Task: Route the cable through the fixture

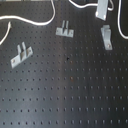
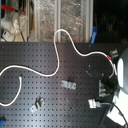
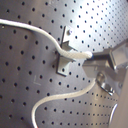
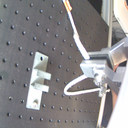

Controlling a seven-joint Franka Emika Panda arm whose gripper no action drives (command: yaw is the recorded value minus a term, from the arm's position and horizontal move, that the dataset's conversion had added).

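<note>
Grey metal tool clamped narrow on the cable, pinching the white cord just beside the fixture in the second wrist view. In the first wrist view, same tool gripping the cable off to the right of the fixture, clear of it. Below the grip, more cord bending away in a loose loop over the black perforated desk.

In the first exterior view, tool at the top edge, partly cut off, just above the narrow fixture with its long slim base, cable running off toward the first exterior view's left in a long white curve. Well apart from the fixture, two wider brackets: near bracket close to the middle top, far bracket toward the first exterior view's left.

In the second exterior view, cable winding across the desk from the second exterior view's left edge, up over a hump near the clutter at the back, then down toward the arm at the second exterior view's right. Tool itself blurred there.
</note>
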